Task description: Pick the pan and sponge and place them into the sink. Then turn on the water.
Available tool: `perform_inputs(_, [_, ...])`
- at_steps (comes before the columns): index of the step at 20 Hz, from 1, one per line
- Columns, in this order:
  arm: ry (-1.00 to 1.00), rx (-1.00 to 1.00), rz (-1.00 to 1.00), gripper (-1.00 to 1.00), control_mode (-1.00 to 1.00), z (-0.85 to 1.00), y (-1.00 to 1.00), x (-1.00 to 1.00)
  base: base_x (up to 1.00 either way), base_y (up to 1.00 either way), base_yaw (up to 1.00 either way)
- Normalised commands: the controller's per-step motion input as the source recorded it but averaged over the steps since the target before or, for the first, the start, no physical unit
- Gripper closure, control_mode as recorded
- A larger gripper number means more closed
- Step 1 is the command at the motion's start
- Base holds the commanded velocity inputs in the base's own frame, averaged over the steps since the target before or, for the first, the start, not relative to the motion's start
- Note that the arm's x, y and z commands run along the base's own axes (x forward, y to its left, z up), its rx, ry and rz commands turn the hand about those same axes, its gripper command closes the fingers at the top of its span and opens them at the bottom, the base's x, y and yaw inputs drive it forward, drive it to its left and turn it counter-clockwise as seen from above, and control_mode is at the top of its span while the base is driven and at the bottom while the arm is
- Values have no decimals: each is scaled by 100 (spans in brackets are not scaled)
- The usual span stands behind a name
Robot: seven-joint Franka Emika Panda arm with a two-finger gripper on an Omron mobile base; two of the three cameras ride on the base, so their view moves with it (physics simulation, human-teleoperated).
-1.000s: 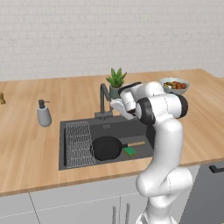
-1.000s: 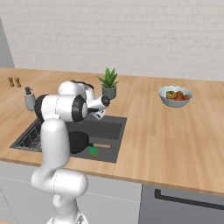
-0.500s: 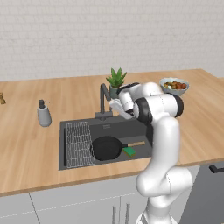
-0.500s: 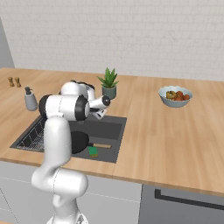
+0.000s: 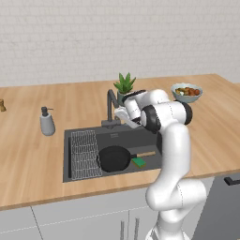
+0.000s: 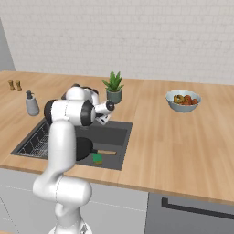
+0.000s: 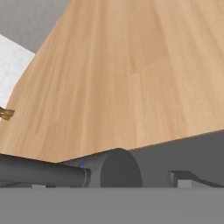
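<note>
Broadly, we saw the wooden surface [image 5: 28, 159] spanning the scene, with the sink [image 5: 77, 136] set into it. Inside the sink, the wire rack [image 5: 85, 149] lay at the left and the pan [image 5: 115, 158] rested beside it, its wooden handle pointing right. We found the sponge [image 5: 138, 162] on the basin floor, just below that handle. Our end effector [image 5: 123, 112] hovered by the dark faucet [image 5: 110, 108] at the sink's rear edge, fingers spread apart and holding nothing. We noted a potted plant [image 5: 124, 86] behind the faucet, a fruit bowl [image 5: 186, 92] further right, and a soap dispenser [image 5: 46, 122] left of the sink.
</note>
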Motion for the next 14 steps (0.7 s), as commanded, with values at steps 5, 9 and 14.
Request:
perform_inputs(5, [4,0,0,-100,-100,-7,5,31,0,0,0])
perform_inputs(9, [4,0,0,100,-100,-9,0,31,0,0,0])
perform_inputs(14, [0,0,0,100,-100,-3,0,12,0,0,0])
